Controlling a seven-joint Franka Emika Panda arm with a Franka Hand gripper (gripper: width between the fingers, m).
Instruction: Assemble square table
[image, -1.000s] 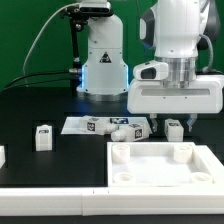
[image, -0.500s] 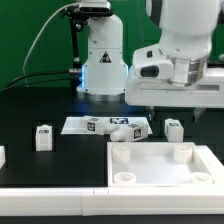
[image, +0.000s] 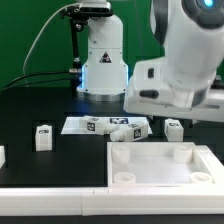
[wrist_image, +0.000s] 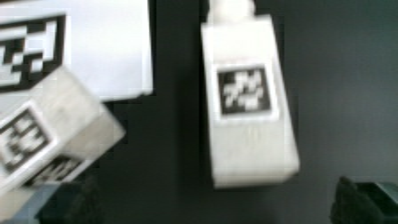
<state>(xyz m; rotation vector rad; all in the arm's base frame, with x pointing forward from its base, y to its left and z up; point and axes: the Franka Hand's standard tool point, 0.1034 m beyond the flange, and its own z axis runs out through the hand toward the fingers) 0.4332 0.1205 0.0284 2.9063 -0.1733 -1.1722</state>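
The white square table top (image: 160, 168) with raised corner sockets lies at the front of the exterior view. In the wrist view a white tagged leg (wrist_image: 246, 100) lies on the black surface; in the exterior view it stands just behind the top (image: 173, 128). A second leg (wrist_image: 45, 125) lies half on the marker board (wrist_image: 80, 45), and shows in the exterior view too (image: 133, 128). My gripper (wrist_image: 214, 205) is open and empty above the first leg. Two dark fingertips show at the frame's bottom corners. The arm's white hand (image: 170, 90) hides the fingers in the exterior view.
The marker board (image: 85, 125) lies behind the top. A third leg (image: 42, 137) stands on the black surface at the exterior view's left, and another white part (image: 2, 156) sits at the left edge. The robot base (image: 103, 60) stands at the back.
The arm's hand has risen and tilted, moving up and away from the leg behind the table top. The legs and the top have not moved.
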